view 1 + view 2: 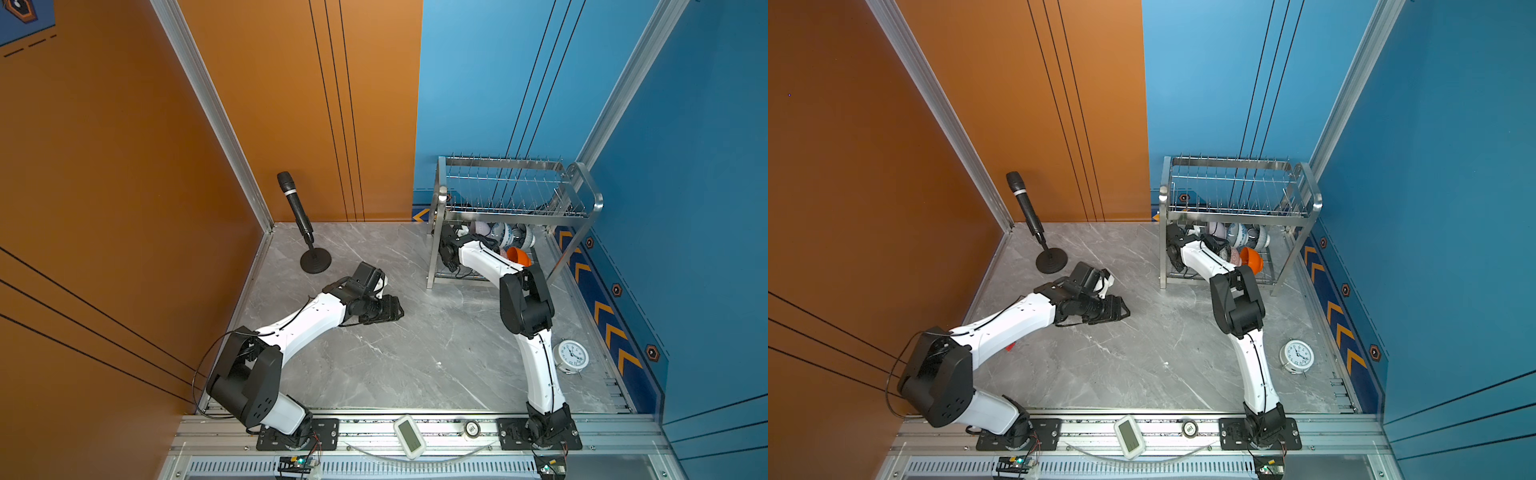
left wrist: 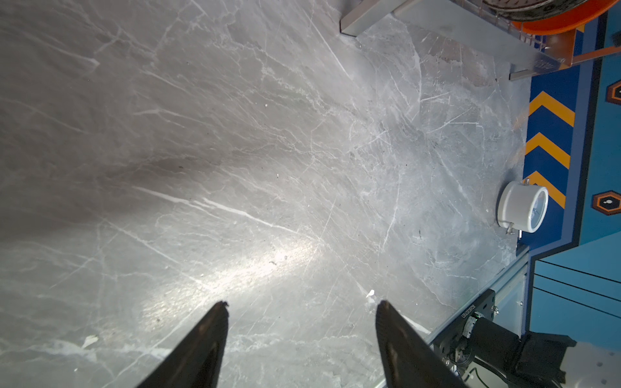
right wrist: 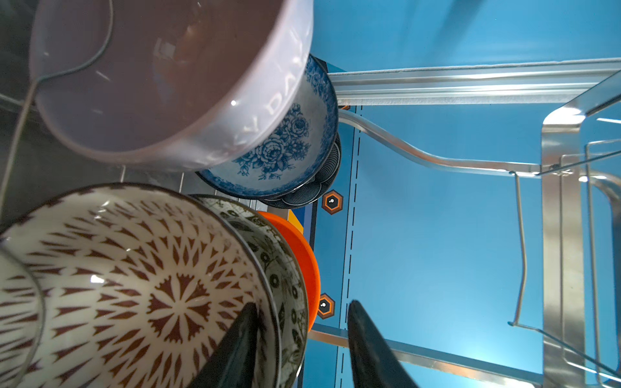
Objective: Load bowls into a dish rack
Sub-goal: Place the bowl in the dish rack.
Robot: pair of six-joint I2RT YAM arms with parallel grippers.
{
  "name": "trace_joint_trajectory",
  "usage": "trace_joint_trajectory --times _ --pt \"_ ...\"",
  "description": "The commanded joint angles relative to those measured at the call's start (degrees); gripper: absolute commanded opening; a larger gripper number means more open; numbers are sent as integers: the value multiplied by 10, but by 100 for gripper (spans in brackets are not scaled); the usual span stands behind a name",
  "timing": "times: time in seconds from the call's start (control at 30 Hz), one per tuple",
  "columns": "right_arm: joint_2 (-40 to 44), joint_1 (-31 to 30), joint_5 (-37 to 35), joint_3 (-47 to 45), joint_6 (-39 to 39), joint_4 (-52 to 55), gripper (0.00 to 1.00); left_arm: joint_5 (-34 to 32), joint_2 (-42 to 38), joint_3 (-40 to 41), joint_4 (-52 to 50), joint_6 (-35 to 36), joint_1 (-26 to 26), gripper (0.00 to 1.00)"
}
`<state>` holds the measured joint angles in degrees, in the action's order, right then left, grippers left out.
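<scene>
right fingers [image 3: 369,349]: parted part-way, straddling the rim of the leaf-patterned bowl [image 3: 144,285]. one finger sits inside the bowl and the other stands clear outside it with a gap showing, so nothing is pinched.
leaf-patterned bowl: on edge in the lower tier, resting against a second patterned bowl [image 3: 285,265], with the orange bowl [image 3: 304,255] behind that.
far row: lilac bowl [image 3: 151,84], blue floral bowl [image 3: 285,151] and dark blue petal bowl [image 3: 324,178], also on edge in the same tier.
dish rack [image 1: 515,216]: far right on the tabletop [image 1: 395,353], against the blue wall. the right arm reaches into its lower tier through the open front, and in both top views that arm's fingers sit below the upper tier.
step: judged to be the release of the last bowl. all six look racked and no bowl shows on the tabletop.
next move: probably a draw-back out through the open front, with the inner finger lifted clear of the rim first. a hooked rim could tip the bowl or its row.
left fingers [image 2: 205,346]: wide apart, holding nothing, low over bare tabletop to the left of the rack.
surroundings: alarm clock [image 1: 572,355] near right, microphone [image 1: 296,208] on its stand far left.
</scene>
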<state>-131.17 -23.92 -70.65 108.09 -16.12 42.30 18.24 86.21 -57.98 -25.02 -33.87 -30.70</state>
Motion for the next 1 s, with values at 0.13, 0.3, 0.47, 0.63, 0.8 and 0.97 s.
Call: trace_joint_trajectory --times 0.13,0.3,0.47,0.63,0.8,0.97 --pt "32 -25 33 18 70 49 54 12 -13 11 -4 12 6 71" --pt "46 -27 56 18 102 64 55 11 -20 13 -3 11 6 71" --pt "59 -31 76 16 127 72 56 11 -24 15 -6 9 6 71" --pt "69 -31 103 14 154 85 56 10 -28 14 -7 6 4 71" --pt "83 -29 144 -3 177 88 56 5 -32 12 -9 4 2 71" --pt "107 -27 178 -26 202 87 58 1 -34 16 -10 4 -1 71"
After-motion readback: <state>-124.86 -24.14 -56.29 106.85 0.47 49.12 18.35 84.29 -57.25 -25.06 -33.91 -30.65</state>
